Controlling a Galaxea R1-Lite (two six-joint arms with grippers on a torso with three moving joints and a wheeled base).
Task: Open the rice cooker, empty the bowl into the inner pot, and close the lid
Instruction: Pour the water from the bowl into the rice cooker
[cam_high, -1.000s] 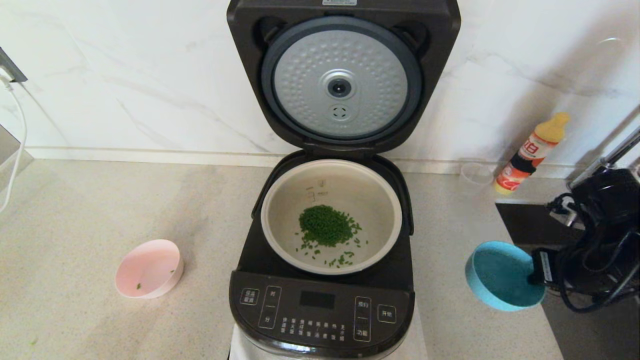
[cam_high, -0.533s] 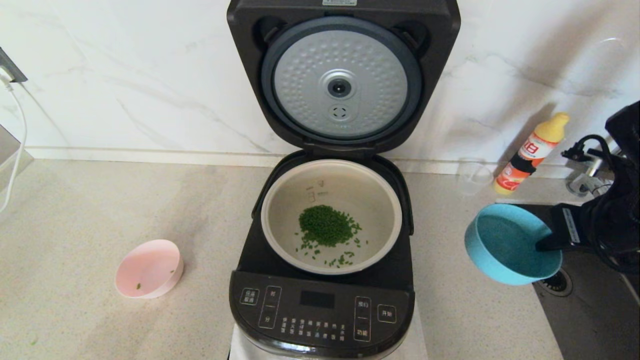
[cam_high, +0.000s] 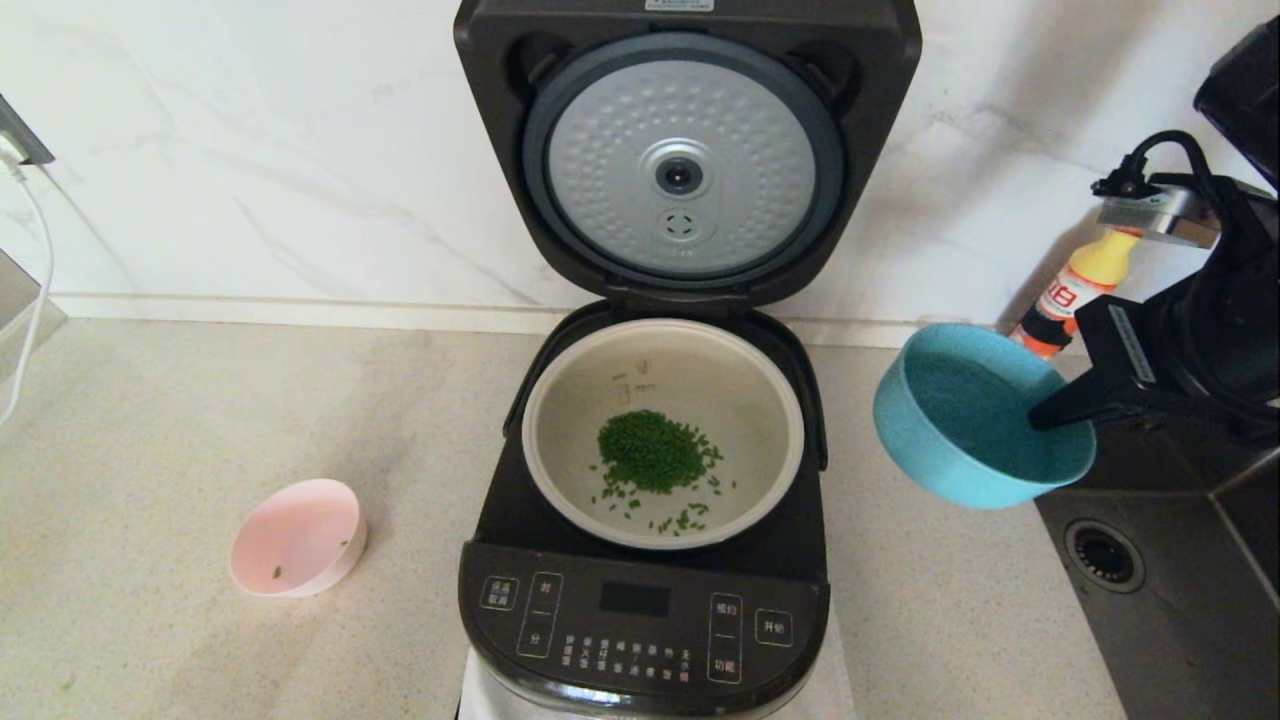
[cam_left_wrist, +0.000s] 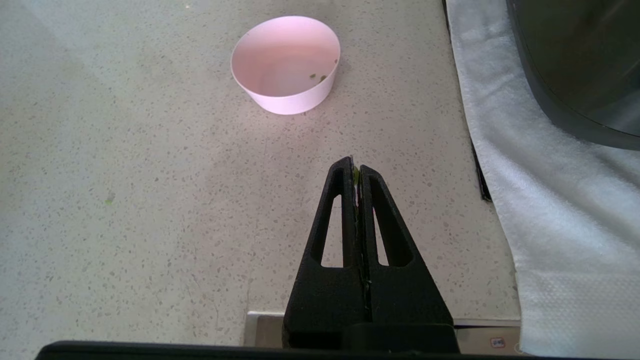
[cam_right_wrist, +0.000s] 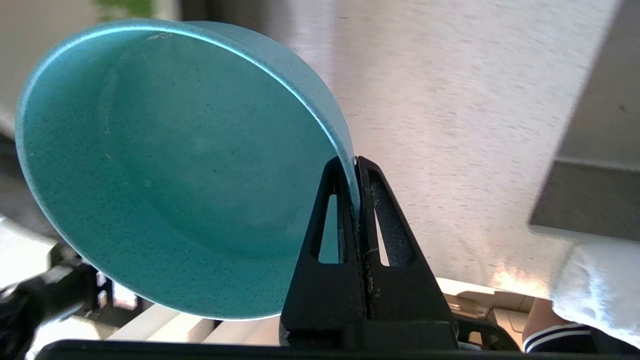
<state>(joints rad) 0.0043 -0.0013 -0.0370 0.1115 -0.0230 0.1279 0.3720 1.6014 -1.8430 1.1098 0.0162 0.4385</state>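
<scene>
The black rice cooker (cam_high: 640, 620) stands with its lid (cam_high: 685, 160) upright and open, dimpled silver disc showing. The inner pot (cam_high: 745, 395) holds a pile of small green bits (cam_high: 650, 450). My right gripper (cam_high: 1045, 415) is shut on the rim of a blue bowl (cam_high: 960, 420), held in the air to the right of the pot. In the right wrist view the bowl (cam_right_wrist: 165, 165) looks empty, its rim pinched in the gripper (cam_right_wrist: 355, 162). My left gripper (cam_left_wrist: 354, 167) is shut over the counter near a pink bowl (cam_left_wrist: 285, 65), which the head view also shows (cam_high: 295, 535).
A yellow-capped bottle (cam_high: 1075, 290) stands by the back wall behind my right arm. A dark sink (cam_high: 1180, 600) with a drain (cam_high: 1100, 550) lies at the right. A white cloth (cam_left_wrist: 550, 200) lies under the cooker. A white cable (cam_high: 35, 270) hangs at far left.
My right gripper has lifted the blue bowl up and leftward, from low beside the sink to level with the pot's rim. The bowl has turned more upright. The rest is unchanged.
</scene>
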